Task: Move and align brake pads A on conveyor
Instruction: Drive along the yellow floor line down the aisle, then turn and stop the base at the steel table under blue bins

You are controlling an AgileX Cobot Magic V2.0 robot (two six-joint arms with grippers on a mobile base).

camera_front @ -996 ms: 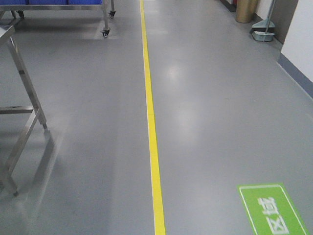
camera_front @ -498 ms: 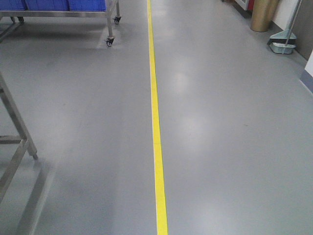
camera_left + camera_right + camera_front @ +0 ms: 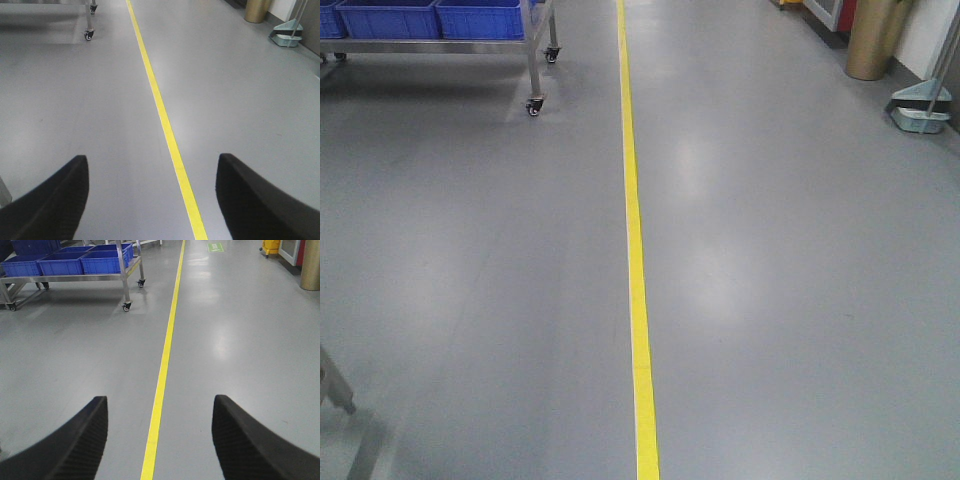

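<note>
Beyond spread right fingers (image 3: 75, 440), blue bins (image 3: 70, 262); beyond spread left fingers (image 3: 50, 200), a dustpan (image 3: 287, 37).

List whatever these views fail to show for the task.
Dark grey brake pads and black conveyor belt: in no view.
Blue plastic crates on the wheeled steel cart: contents hidden by their walls, right wrist view.
Steel frame leg: cut off by front view's left edge.
</note>
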